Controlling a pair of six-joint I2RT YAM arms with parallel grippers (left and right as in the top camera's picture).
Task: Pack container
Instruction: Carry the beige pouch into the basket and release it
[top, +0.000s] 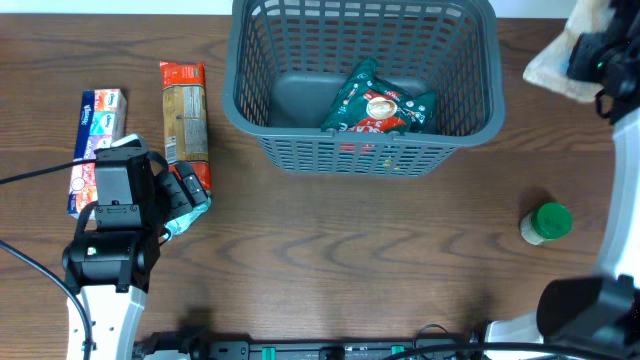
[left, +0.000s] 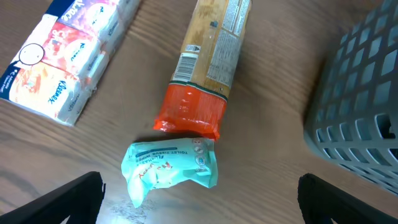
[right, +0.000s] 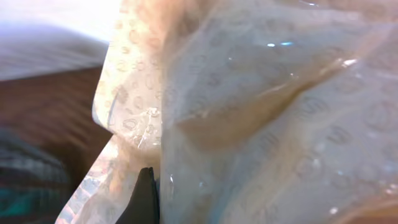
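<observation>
The dark grey slotted container (top: 262, 120) stands at the back middle, with a green and red snack bag (top: 380, 103) inside; its wall shows in the left wrist view (left: 360, 118). My left gripper (left: 199, 202) is open, hovering just in front of a small teal wipes packet (left: 171, 167), also seen from overhead (top: 190, 212). My right gripper (top: 585, 55) is raised at the far right, to the right of the container, shut on a pale clear plastic bag (top: 552, 68) that fills the right wrist view (right: 261, 112).
A long pasta packet with orange-red ends (top: 185, 115) lies left of the container. A tissue multipack (top: 96, 150) lies at the far left. A green-lidded jar (top: 546, 223) stands upright at the right.
</observation>
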